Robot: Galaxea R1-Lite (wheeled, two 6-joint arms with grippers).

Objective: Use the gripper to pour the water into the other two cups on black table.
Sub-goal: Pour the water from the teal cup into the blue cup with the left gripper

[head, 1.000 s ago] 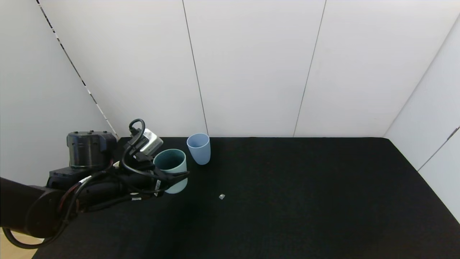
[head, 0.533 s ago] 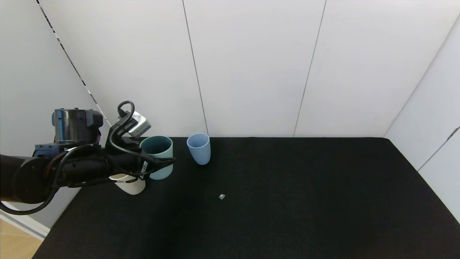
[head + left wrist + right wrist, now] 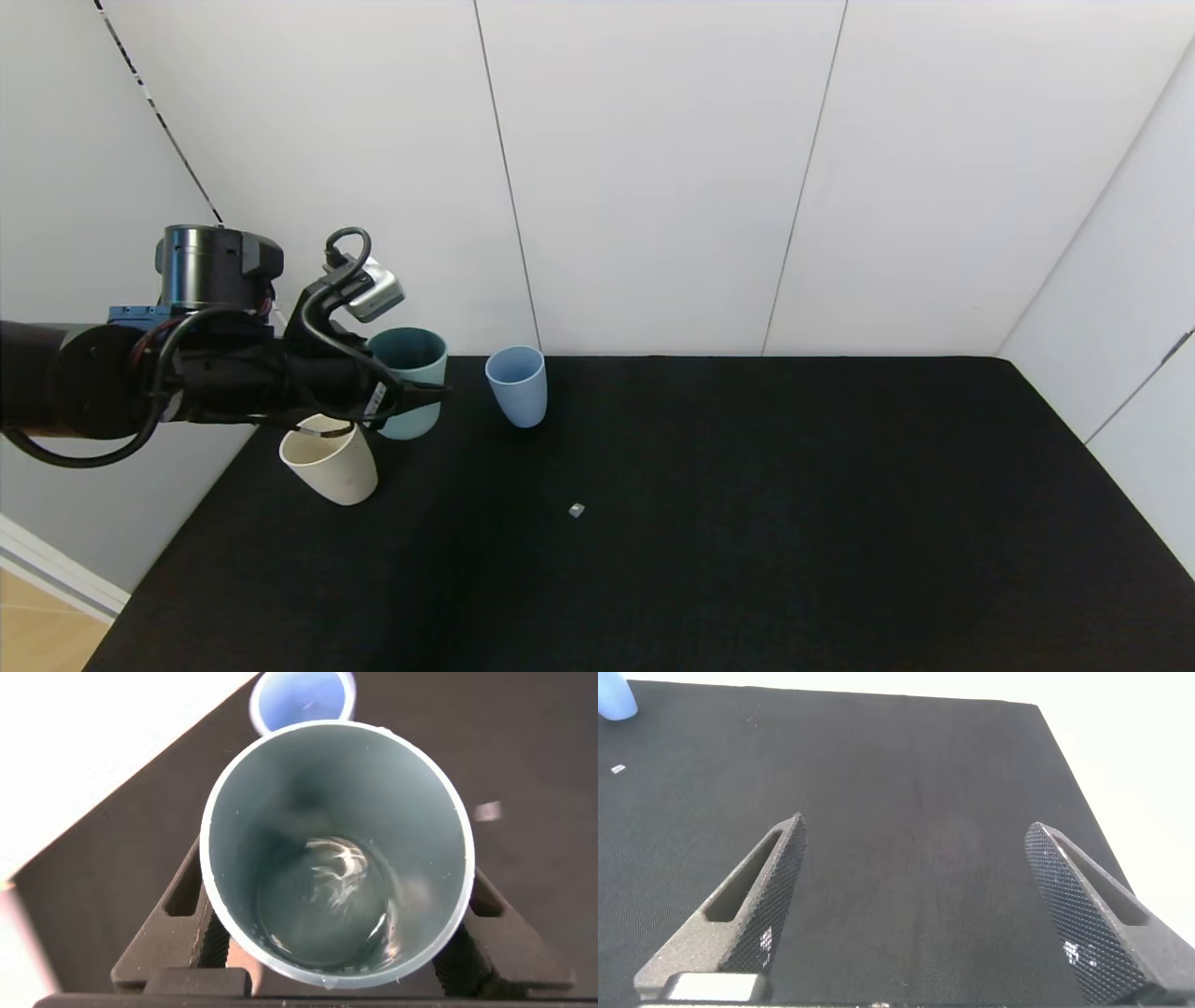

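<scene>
I count three cups. The teal cup [image 3: 408,381] is clamped between the fingers of my left gripper [image 3: 411,397], held upright off the black table [image 3: 747,523] near its far left corner. From the left wrist camera I look straight down into the teal cup [image 3: 336,854]: a shallow pool of water [image 3: 341,891] glints at the bottom, with the gripper's two black fingers [image 3: 182,924] pressed against the cup wall on either side. The cream cup [image 3: 330,459] stands on the table just below and to the left of the held cup, partly under the wrist; I can't make out from here whether anything is in it. The blue cup [image 3: 516,385] stands on the table just to the right of the teal one, close to the back wall; its inside looks dry from the wrist camera [image 3: 303,697], though only part of it shows.

The left arm [image 3: 140,383] reaches in level from the left, cables looped over the wrist and the small silver box [image 3: 375,289] on top. One tiny pale scrap [image 3: 576,510] lies on the table nearer me.

My right gripper [image 3: 920,915] hangs over bare table well to the right, fingers spread wide with nothing between them.
</scene>
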